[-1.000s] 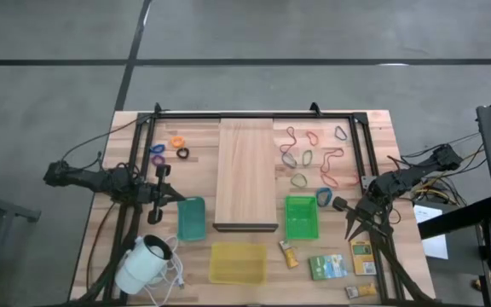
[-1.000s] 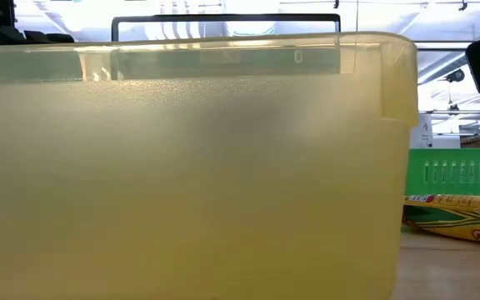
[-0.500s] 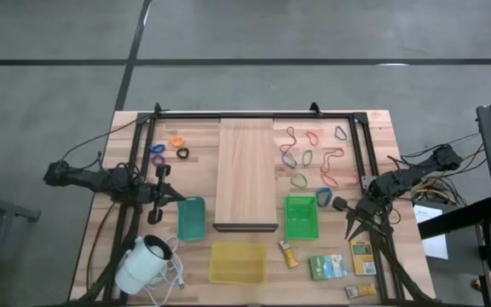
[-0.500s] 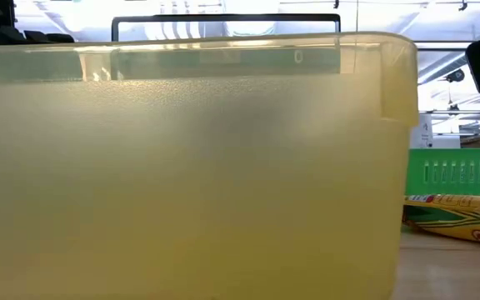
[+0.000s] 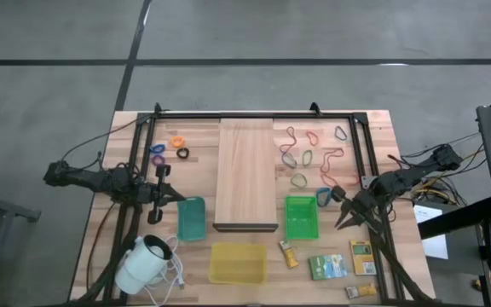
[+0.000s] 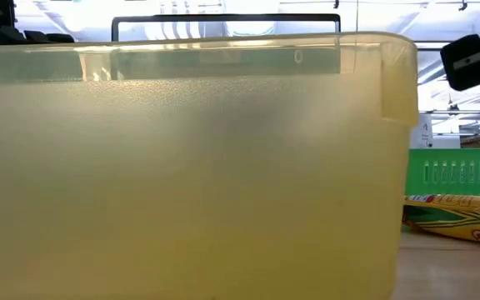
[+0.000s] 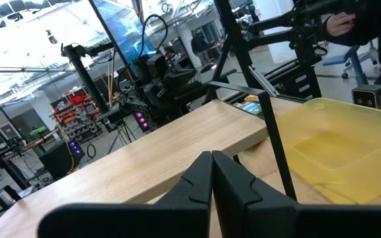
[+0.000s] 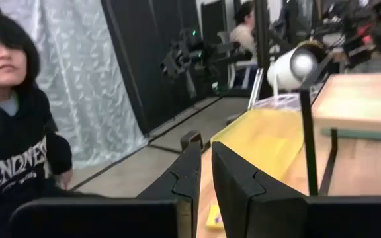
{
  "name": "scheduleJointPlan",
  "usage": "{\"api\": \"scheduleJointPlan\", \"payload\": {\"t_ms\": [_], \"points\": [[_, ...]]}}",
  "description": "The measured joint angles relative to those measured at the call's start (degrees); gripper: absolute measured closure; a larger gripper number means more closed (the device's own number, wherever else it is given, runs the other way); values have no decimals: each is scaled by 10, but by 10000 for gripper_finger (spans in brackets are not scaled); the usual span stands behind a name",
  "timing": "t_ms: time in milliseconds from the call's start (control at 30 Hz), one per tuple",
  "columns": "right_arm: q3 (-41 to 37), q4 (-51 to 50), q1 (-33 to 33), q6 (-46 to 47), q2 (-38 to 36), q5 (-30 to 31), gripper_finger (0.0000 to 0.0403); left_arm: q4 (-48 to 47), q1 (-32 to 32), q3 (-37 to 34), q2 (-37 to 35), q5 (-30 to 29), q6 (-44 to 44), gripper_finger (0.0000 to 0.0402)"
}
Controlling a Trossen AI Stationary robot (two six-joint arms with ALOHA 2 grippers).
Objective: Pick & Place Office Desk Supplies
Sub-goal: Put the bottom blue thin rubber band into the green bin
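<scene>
The right gripper has been shifted slightly toward the green bin; its fingers are nearly closed, with nothing held. The left gripper is kept clenched, empty, beside the teal bin.

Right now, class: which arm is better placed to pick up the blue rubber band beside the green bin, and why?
Probably the right. The right gripper hovers close to the blue rubber band, while the left gripper sits across the wooden board, by the teal bin.

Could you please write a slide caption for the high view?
The left arm waits and the right arm moves beside a wooden board; rubber bands, rings and three bins lie around.
</scene>
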Motion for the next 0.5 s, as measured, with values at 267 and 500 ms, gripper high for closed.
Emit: {"api": "scheduleJointPlan", "payload": {"t_ms": [267,500], "points": [[0,118,0,-66,0,68,364,0,0,0,0,0,0,390],[0,173,0,-139,3,141,365,0,0,0,0,0,0,390]]}}
